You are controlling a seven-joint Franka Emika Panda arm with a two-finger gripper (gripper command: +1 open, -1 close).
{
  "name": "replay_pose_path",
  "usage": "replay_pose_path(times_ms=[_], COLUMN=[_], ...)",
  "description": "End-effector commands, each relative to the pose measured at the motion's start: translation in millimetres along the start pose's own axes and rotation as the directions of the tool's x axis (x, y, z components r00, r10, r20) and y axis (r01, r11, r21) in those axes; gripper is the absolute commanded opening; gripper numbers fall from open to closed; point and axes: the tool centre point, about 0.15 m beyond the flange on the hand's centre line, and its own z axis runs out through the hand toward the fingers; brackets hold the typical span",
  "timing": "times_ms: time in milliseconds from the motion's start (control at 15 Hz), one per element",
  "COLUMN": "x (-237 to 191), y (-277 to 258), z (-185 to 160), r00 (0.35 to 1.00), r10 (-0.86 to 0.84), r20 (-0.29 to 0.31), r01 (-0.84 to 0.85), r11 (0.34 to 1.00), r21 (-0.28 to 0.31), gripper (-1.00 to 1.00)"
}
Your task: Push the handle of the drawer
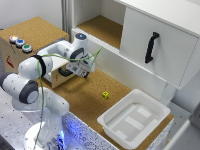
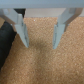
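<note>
Leftmost in the exterior view stands the cork-topped brown box (image 1: 35,31) with its three coloured buttons (image 1: 20,43), and the drawer (image 1: 59,74) juts out of its lower front as a light-brown wooden tray, pulled open toward the exterior view's right over the cork work surface (image 1: 90,100). Its dark handle (image 1: 65,72) shows as a small dark patch on the drawer's outer face, partly hidden behind the arm's wrist. Just to the right of that face hangs the gripper (image 1: 86,73), so the handle lies from the claw toward the exterior view's left and a little back, close by but, as far as can be told, not yet touching. The drawer's sliding axis runs left and back into the box, and I judge that a push along that line is what would close it. The arm bends over from its base at the lower left, elbow raised, with the hand tilted downward near the drawer front. In the wrist view the fingers (image 2: 21,29) stand well apart and hold nothing, pointing down at bare cork, with a dark shape at one edge that may be the handle, though it is too blurred to say. Farther right lie a small yellow cube (image 1: 106,95), a white tray (image 1: 162,111) and the white cabinet (image 1: 170,40).
</note>
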Motion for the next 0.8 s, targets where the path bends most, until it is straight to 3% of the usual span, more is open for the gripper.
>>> replay_pose_path(times_ms=[0,333,733], x=[22,32,50], y=[-14,-38,-87], z=[24,31,36], r00=[1.0,0.999,0.998], r10=[-0.006,-0.036,-0.067], r20=[0.006,0.029,0.016], r01=[0.005,0.034,0.066], r11=[0.998,0.998,0.996], r21=[0.056,0.058,0.062], gripper=[-1.0,-1.0,-1.0])
